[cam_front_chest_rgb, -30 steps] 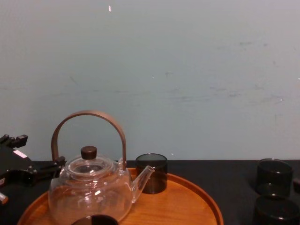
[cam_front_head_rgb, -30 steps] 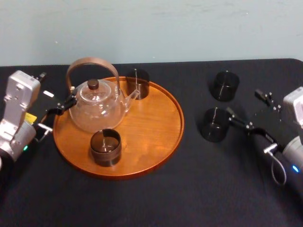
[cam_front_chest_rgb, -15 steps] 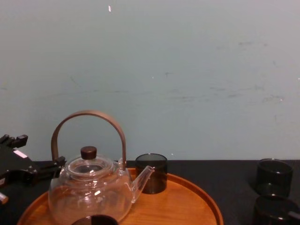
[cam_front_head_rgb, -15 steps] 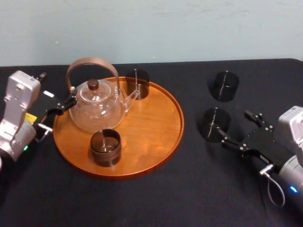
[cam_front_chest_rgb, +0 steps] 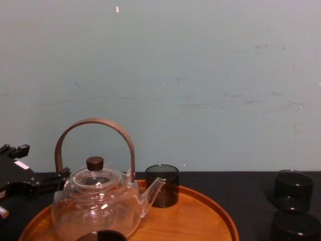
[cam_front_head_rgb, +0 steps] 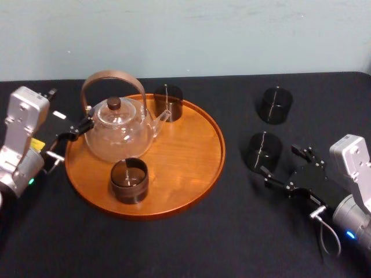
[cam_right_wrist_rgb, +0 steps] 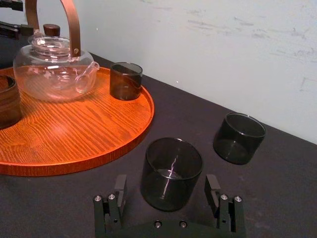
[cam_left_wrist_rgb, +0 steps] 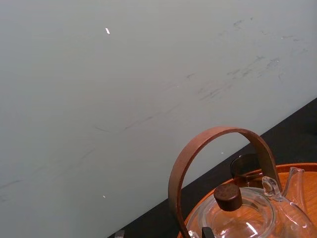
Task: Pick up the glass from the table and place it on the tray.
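Observation:
Two dark smoked glasses stand on the black table (cam_front_head_rgb: pixel 191 243) at the right: a near glass (cam_front_head_rgb: pixel 264 152) (cam_right_wrist_rgb: pixel 172 173) and a far glass (cam_front_head_rgb: pixel 275 105) (cam_right_wrist_rgb: pixel 238 137). My right gripper (cam_front_head_rgb: pixel 282 160) (cam_right_wrist_rgb: pixel 166 191) is open just on my side of the near glass; in the right wrist view its fingers (cam_right_wrist_rgb: pixel 118 194) flank the glass's near side without touching it. The round orange-brown tray (cam_front_head_rgb: pixel 191 168) (cam_front_chest_rgb: pixel 200 221) lies left of centre. My left gripper (cam_front_head_rgb: pixel 69 110) hangs open at the tray's left edge, beside the teapot.
On the tray stand a glass teapot (cam_front_head_rgb: pixel 119 130) with a brown arched handle and two more dark glasses, one at the back (cam_front_head_rgb: pixel 168 102) and one at the front (cam_front_head_rgb: pixel 130 179). The tray's front right part is bare wood. A pale wall rises behind the table.
My right gripper has drawn back toward me and swung from the near glass's right side to its front, so the open fingers now face it. The left arm has not moved.

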Robot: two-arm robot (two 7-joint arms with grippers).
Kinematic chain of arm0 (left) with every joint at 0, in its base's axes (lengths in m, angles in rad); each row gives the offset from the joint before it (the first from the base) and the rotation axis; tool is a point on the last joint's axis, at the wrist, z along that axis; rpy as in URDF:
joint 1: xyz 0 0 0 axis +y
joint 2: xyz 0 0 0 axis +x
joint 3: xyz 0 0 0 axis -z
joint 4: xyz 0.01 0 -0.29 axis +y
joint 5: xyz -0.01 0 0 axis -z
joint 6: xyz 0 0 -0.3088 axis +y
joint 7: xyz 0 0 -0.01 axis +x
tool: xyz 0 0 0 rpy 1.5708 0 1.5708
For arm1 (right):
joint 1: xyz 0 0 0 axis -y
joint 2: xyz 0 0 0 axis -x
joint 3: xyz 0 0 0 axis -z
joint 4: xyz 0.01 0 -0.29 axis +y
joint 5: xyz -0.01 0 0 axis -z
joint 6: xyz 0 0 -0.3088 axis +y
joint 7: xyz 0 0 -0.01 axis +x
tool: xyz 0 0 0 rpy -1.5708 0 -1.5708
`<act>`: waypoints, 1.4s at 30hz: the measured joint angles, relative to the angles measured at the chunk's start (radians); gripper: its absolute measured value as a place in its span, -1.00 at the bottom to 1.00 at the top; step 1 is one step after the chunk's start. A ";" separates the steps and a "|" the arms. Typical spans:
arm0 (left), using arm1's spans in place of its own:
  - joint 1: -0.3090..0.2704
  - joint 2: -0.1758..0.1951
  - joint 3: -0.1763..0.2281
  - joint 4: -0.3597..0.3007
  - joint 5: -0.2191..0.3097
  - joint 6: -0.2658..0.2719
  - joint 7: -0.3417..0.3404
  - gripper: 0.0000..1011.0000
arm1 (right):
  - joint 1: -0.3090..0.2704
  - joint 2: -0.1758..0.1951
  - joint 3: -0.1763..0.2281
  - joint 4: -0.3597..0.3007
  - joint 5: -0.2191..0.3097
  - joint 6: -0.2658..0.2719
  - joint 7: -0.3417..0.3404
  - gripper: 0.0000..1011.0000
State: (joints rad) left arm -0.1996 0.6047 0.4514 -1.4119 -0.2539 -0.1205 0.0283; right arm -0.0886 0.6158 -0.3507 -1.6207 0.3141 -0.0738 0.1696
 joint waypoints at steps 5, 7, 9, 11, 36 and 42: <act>0.000 0.000 0.000 0.000 0.000 0.000 0.000 1.00 | 0.013 -0.016 0.003 0.024 -0.010 0.005 0.010 0.98; 0.000 0.000 0.000 0.000 0.000 0.000 0.000 1.00 | 0.018 -0.023 0.005 0.033 -0.013 0.006 0.016 0.98; 0.000 0.000 0.000 0.000 0.000 0.000 0.000 1.00 | 0.023 -0.028 0.006 0.038 -0.017 0.006 0.020 0.98; 0.000 0.000 0.000 0.000 0.000 0.000 0.000 1.00 | 0.030 -0.034 0.008 0.047 -0.022 0.007 0.026 0.98; 0.000 0.000 0.000 0.000 0.000 0.000 0.000 1.00 | 0.160 -0.136 0.004 0.198 -0.080 0.014 0.114 0.98; 0.000 0.000 0.000 0.000 0.000 0.000 0.000 1.00 | 0.184 -0.163 0.007 0.235 -0.085 0.012 0.134 0.98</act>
State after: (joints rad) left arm -0.1995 0.6047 0.4514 -1.4119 -0.2539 -0.1205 0.0283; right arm 0.0957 0.4530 -0.3438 -1.3855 0.2295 -0.0621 0.3035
